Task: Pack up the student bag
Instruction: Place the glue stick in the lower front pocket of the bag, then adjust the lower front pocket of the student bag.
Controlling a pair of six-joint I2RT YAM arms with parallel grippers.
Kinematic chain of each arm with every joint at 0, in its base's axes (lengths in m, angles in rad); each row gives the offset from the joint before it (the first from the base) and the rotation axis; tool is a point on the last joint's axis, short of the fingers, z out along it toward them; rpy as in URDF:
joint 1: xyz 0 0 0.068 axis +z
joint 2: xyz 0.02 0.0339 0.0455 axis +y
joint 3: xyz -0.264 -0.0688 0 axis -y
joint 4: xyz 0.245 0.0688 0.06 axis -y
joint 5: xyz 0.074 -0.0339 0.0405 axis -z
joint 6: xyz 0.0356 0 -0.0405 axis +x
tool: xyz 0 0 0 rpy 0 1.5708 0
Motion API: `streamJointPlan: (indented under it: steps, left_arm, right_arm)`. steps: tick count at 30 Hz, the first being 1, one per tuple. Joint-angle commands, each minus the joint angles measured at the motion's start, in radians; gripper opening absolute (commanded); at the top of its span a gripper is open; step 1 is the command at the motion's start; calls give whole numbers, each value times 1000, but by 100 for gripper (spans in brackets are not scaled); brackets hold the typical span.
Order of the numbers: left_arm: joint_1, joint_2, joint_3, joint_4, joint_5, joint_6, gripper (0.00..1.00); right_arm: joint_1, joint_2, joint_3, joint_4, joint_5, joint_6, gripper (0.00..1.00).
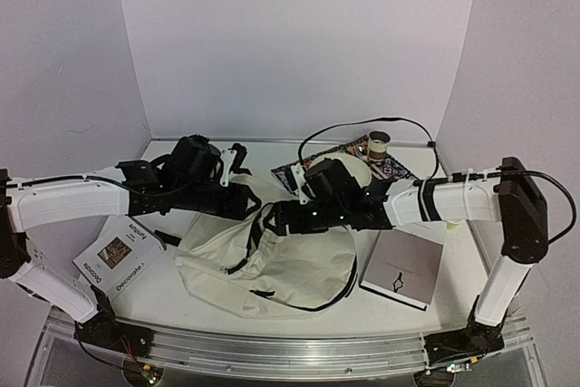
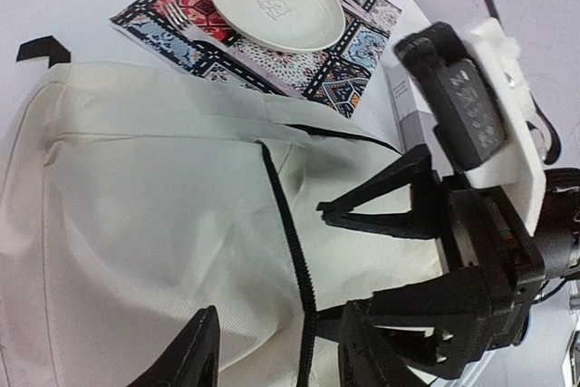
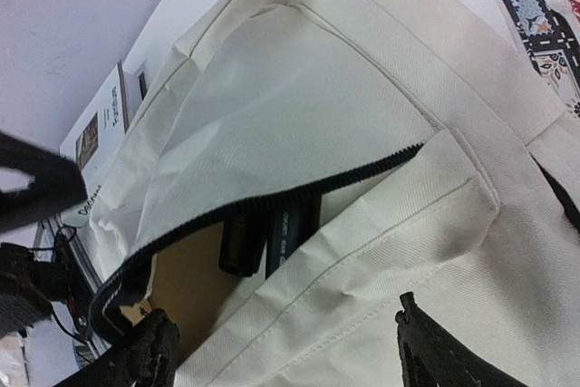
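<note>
The student bag [image 1: 281,265], cream fabric with black zipper trim, lies slumped on the table in the middle. My left gripper [image 1: 256,203] hovers over its upper edge, open, and in the left wrist view the left gripper [image 2: 285,360] straddles the black zipper [image 2: 288,224] without clamping it. My right gripper [image 1: 279,219] faces it from the right, open. In the right wrist view the right gripper [image 3: 290,360] stands wide over the bag's fabric [image 3: 362,88]. The zipper mouth [image 3: 299,192] gapes, showing dark items [image 3: 272,233] inside.
A white plate [image 1: 349,169] sits on a patterned placemat [image 1: 394,169] at the back, with a cup [image 1: 378,144] behind it. A grey book [image 1: 403,265] lies to the bag's right. A magazine [image 1: 116,257] lies to its left.
</note>
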Motion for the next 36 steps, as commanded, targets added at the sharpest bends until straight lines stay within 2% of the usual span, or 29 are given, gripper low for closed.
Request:
streamJointPlan:
  steps: [1, 9, 16, 22, 28, 31, 36]
  left_arm:
    - [-1, -87, -25, -82, -91, 2, 52]
    - [-1, -225, -188, -170, -76, -187, 64]
    - [-3, -318, -320, -227, -61, -328, 67]
    - [-3, -357, -360, -266, -52, -377, 69]
    - [-3, -324, -362, -275, -23, -364, 69]
    - [-2, -320, -360, -282, -22, -359, 69]
    - [-2, -333, -389, -281, -35, -391, 69]
  right_arm:
    - [-2, -74, -2, -149, -13, -163, 83]
    - [19, -110, 27, -204, -16, -218, 82]
    - [30, -73, 149, -227, -7, -218, 87]
    - [30, 7, 282, -262, 37, -246, 90]
    - [30, 149, 419, -351, 83, -281, 90]
    - [30, 196, 419, -385, 123, -286, 89]
    - [30, 216, 324, -412, 209, -292, 88]
